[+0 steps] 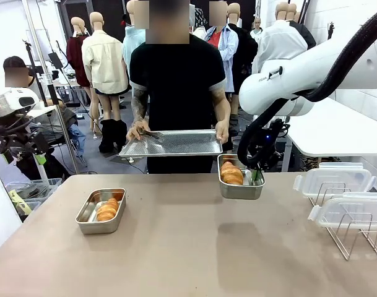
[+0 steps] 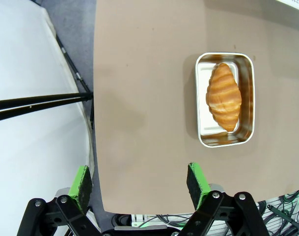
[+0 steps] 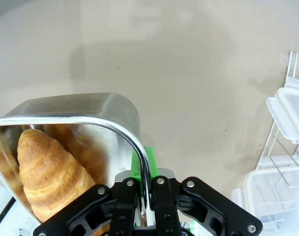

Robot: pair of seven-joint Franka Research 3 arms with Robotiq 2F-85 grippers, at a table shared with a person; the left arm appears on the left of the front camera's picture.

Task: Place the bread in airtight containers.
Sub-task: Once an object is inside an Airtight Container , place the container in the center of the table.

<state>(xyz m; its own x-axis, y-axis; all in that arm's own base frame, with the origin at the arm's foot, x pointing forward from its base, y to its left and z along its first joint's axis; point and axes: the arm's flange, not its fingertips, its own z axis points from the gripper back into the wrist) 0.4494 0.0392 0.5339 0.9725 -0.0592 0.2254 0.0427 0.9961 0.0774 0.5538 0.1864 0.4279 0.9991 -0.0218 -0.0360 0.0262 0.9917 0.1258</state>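
**Item 1.** Small rectangular stainless-steel tin [image 1: 241, 190], raised clear of the brown table [image 1: 188, 253] near its far edge. The right jaws are clamped on one rim wall. Contents: one golden ridged croissant roll [image 1: 231, 174].

**Item 2.** Matching steel tin [image 1: 100, 228], resting on the table at left. Contents: second croissant roll [image 1: 108, 209]. The left jaws are spread wide, empty, above the table edge.

**Item 3.** Clear plastic clip lids [image 1: 333, 179], on a wire rack [image 1: 355, 238] at right.

**Handling.** A one-sided pinch probably invites tipping. Keep the tin level, lower it slowly and seat its base flat before letting go, within reach of the lids.
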